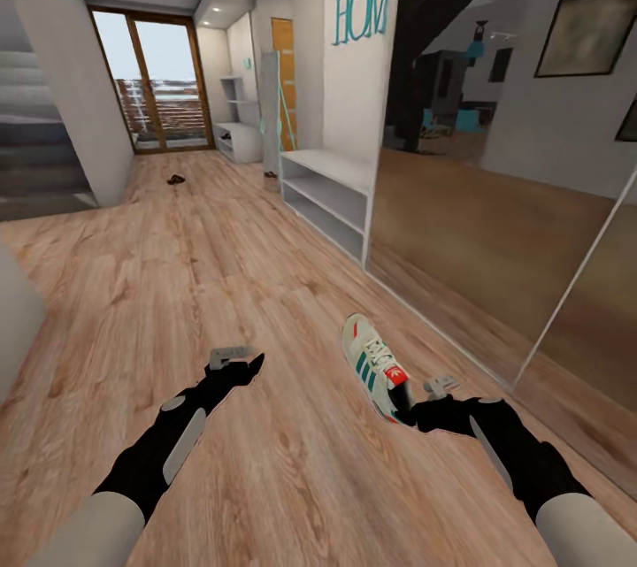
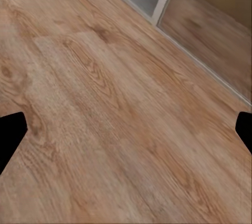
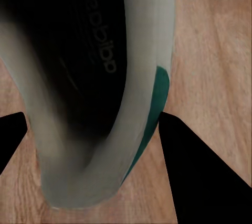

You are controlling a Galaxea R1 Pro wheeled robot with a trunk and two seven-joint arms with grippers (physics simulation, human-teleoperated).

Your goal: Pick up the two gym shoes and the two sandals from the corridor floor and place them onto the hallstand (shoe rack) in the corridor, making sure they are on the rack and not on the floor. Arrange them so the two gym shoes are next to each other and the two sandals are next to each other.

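Head view: left gripper hovers over bare wood floor, fingers spread wide, nothing in them | gym shoe sits in front of the robot, near the mirrored wall | right gripper clamps its heel end, fingers either side

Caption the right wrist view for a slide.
Right gripper closed on a gym shoe at its heel, above the wood floor.

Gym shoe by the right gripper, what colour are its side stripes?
Green, on the white gym shoe; clearest in the head view.
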